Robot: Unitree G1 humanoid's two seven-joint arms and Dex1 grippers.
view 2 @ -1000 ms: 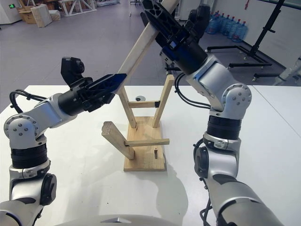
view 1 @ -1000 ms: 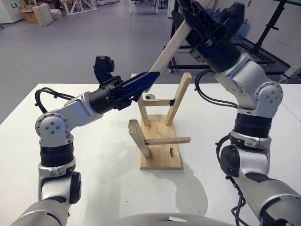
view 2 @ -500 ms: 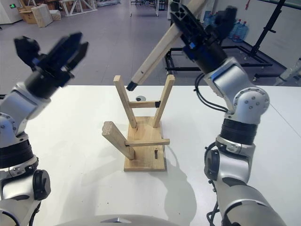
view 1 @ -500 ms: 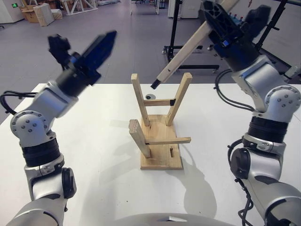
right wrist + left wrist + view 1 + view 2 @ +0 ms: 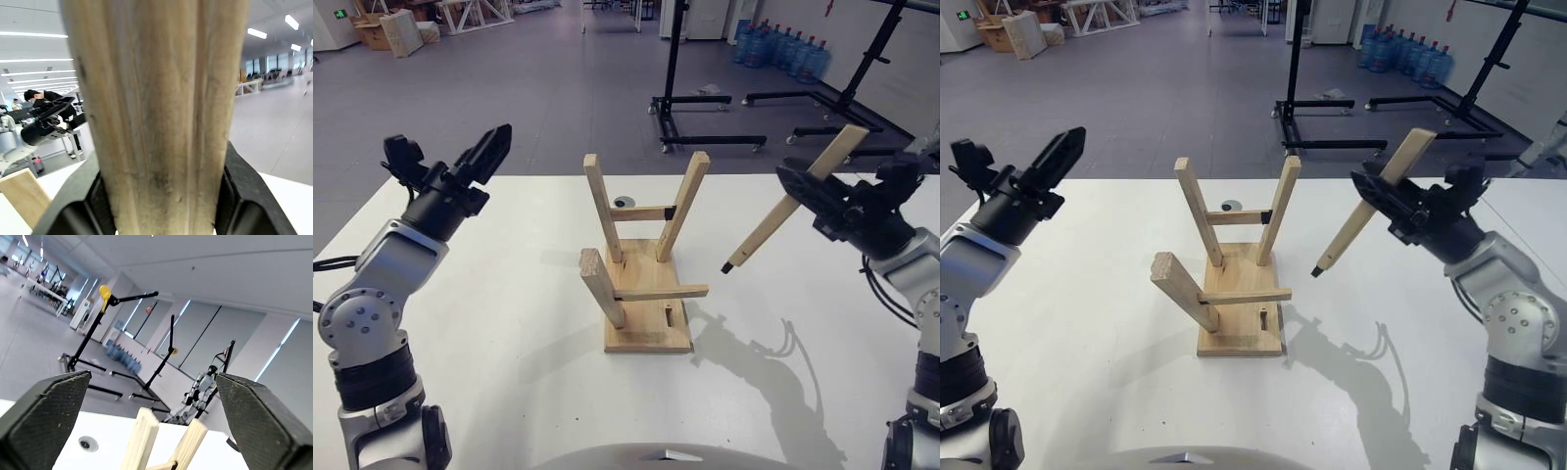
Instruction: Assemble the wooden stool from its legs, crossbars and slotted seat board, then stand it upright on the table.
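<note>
Already three legs [image 5: 604, 211] fitted; my right end effector [image 5: 803, 196] clamps the fourth leg [image 5: 759, 240], my left end effector [image 5: 494, 147] gapes empty.

A white table [image 5: 509, 323] carries a wooden seat board [image 5: 651, 335] lying flat near its middle, long side running away from the robot. Out of the board rise two far legs [image 5: 603, 208] that lean apart and are joined by a short crossbar [image 5: 641, 212], and at the board's left edge a third leg [image 5: 603, 287], tilted leftward, with a second crossbar [image 5: 661, 292] reaching from it across the board to the right. Just behind the board a small round fitting [image 5: 624, 202] sits in the tabletop.
</note>
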